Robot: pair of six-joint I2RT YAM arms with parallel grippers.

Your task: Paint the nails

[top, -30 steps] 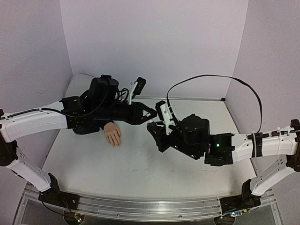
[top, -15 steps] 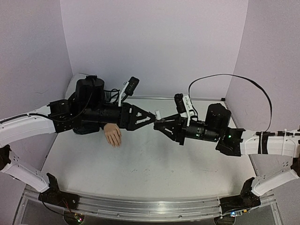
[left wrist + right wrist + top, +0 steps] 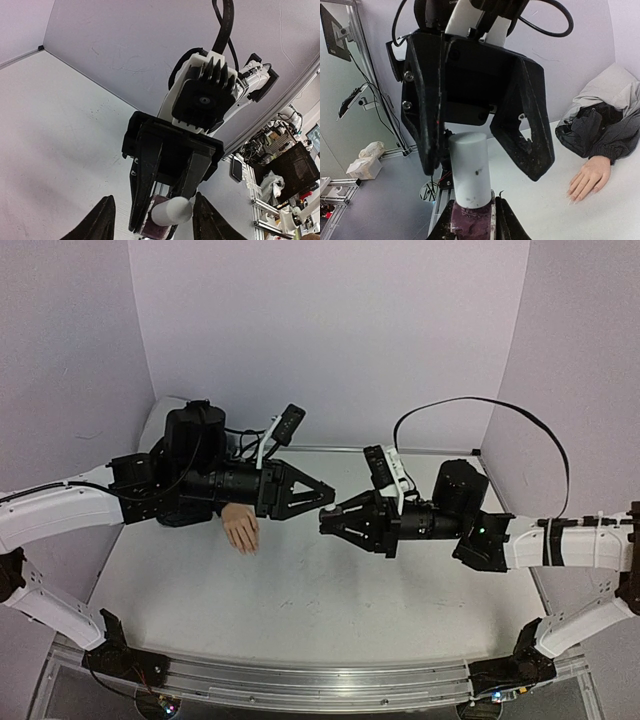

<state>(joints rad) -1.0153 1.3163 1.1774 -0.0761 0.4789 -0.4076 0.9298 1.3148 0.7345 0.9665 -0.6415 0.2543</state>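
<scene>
My right gripper (image 3: 328, 522) is shut on a small nail-polish bottle (image 3: 470, 222) with purple contents and a white cap (image 3: 470, 170). It holds the bottle in the air above mid-table, cap pointing up. My left gripper (image 3: 322, 498) faces it, open. The cap (image 3: 172, 210) lies in the gap between the left fingertips (image 3: 105, 220), touching neither. The peach mannequin hand (image 3: 240, 528) lies flat on the table under the left arm. It also shows in the right wrist view (image 3: 590, 177) with its black sleeve (image 3: 597, 132). The nails (image 3: 574, 196) are too small to make out.
Grey cloth (image 3: 615, 90) is bunched behind the sleeve. Lilac walls (image 3: 330, 340) enclose the white table (image 3: 300, 590) on three sides. The right arm's black cable (image 3: 470, 402) loops above it. An aluminium rail (image 3: 300, 680) runs along the near edge.
My right arm has swung up and levelled out, turning the bottle to point up. My left arm has pulled back slightly. The two gripper tips now meet in mid-air.
</scene>
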